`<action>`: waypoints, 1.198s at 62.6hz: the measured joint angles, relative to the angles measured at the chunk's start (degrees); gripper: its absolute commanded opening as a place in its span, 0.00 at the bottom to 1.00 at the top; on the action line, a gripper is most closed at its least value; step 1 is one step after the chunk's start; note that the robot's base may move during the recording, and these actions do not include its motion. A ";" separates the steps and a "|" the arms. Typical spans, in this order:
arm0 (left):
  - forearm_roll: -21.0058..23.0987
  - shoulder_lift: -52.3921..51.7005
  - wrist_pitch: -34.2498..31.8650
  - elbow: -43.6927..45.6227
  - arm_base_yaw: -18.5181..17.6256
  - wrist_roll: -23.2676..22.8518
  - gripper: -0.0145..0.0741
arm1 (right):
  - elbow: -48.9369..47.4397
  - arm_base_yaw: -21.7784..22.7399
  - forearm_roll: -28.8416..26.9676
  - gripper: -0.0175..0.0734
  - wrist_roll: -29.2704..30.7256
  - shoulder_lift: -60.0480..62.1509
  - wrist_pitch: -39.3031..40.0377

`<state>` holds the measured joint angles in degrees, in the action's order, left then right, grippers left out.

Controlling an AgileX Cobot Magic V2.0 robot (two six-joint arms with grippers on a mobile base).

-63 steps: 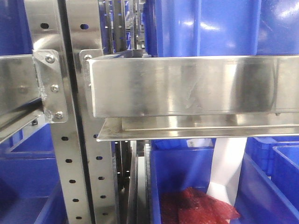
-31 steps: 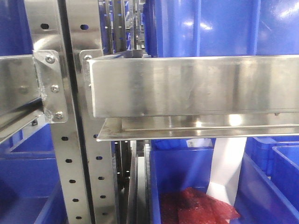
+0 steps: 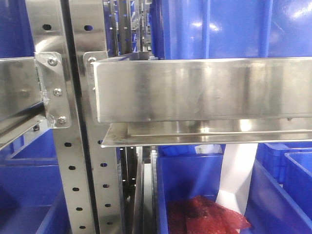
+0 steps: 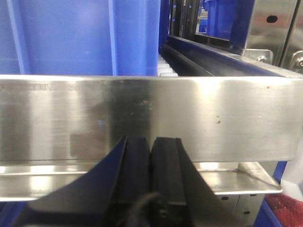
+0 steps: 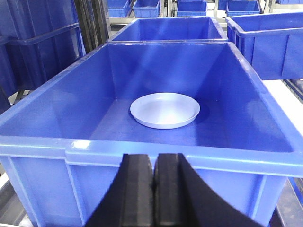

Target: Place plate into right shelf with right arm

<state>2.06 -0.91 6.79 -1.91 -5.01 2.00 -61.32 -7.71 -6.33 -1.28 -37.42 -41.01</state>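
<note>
The round, shallow, pale-blue plastic plate [image 5: 165, 109] lies flat on the floor of a large blue plastic bin [image 5: 142, 158], near the middle and a little toward the far wall, touching nothing else. It looks plain and unmarked, with a low raised rim and a soft sheen. The right gripper [image 5: 155, 189] hangs just outside the bin's near wall, its black fingers [image 5: 137, 189] pressed together on nothing. No tabletop shows, so the bin's walls are the only guide to place. Judging from this, the placing step looks done and the arm is in retreat; the next move probably calls for pulling clear of the rim without knocking the bin. The left gripper [image 4: 151, 184], jaws likewise pressed together and empty, sits before a beam of the shiny stainless-steel rack [image 4: 142, 113]
</note>
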 measured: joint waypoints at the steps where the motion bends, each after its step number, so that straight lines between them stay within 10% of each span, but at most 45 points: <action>1: 0.00 0.00 0.00 0.00 0.00 0.00 0.11 | 0.00 0.00 0.00 0.25 0.00 0.00 0.00; 25: 0.00 0.00 0.00 0.00 0.00 0.00 0.11 | 5.37 0.18 0.12 0.25 0.00 1.55 4.10; 51: 0.00 0.00 0.00 0.00 0.00 0.00 0.11 | 35.65 8.77 0.54 0.25 0.00 22.99 34.25; 75: 0.00 0.00 0.00 0.00 0.00 0.00 0.11 | 55.08 9.07 3.11 0.25 0.00 34.79 38.94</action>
<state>2.06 -0.91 6.79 -1.91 -5.01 2.00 -6.24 1.36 -3.22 -1.28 -2.63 -2.07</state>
